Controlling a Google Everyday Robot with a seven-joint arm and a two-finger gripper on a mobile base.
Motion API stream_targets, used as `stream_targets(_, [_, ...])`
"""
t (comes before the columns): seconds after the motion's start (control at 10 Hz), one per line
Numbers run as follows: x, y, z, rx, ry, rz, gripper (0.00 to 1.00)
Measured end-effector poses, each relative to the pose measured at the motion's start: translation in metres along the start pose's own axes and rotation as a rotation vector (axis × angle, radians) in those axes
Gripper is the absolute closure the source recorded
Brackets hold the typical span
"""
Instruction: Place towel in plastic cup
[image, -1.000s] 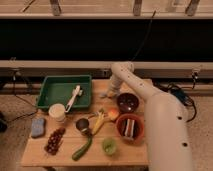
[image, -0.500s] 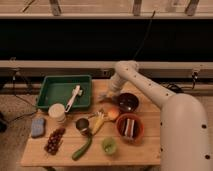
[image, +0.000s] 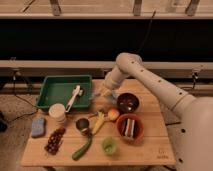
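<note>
My gripper (image: 105, 93) is raised over the back middle of the wooden table (image: 150, 150), just right of the green tray (image: 55, 85). A pale blue towel (image: 96, 96) shows right under and beside it. I cannot tell whether the gripper touches it. A small green plastic cup (image: 109, 145) stands upright near the front edge, well in front of the gripper. A white cup (image: 57, 113) stands in front of the tray.
A white utensil (image: 74, 97) lies in the tray. A dark bowl (image: 128, 102), red bowl (image: 130, 128), peach (image: 114, 115), banana (image: 99, 122), metal cup (image: 82, 125), cucumber (image: 81, 148), grapes (image: 54, 141) and blue sponge (image: 38, 126) crowd the table.
The arm's elbow and body have swung off to the right, uncovering the table's right side. The gripper has risen and moved left toward the tray.
</note>
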Motion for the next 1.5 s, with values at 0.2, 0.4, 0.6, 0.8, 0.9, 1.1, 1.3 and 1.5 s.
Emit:
stream_targets(0.2, [-0.014,0.036,-0.014,-0.033,-0.041,-0.013,1.0])
stream_targets(0.4, [-0.016,0.069,-0.032,-0.056,-0.053,-0.019,1.0])
stream_targets(0.6, [-0.016,0.11,-0.046,-0.084,-0.037,-0.032,1.0])
stream_targets(0.8, [-0.018,0.141,-0.049,-0.112,-0.009,-0.049,1.0])
stream_targets(0.9, [-0.02,0.161,-0.046,-0.132,0.016,-0.063,1.0])
stream_targets(1.1, [-0.02,0.192,-0.033,-0.163,0.073,-0.085,1.0])
stream_targets(1.3, [-0.024,0.211,-0.025,-0.188,0.107,-0.099,1.0])
stream_targets(1.5, [-0.033,0.24,-0.02,-0.229,0.124,-0.118,0.99])
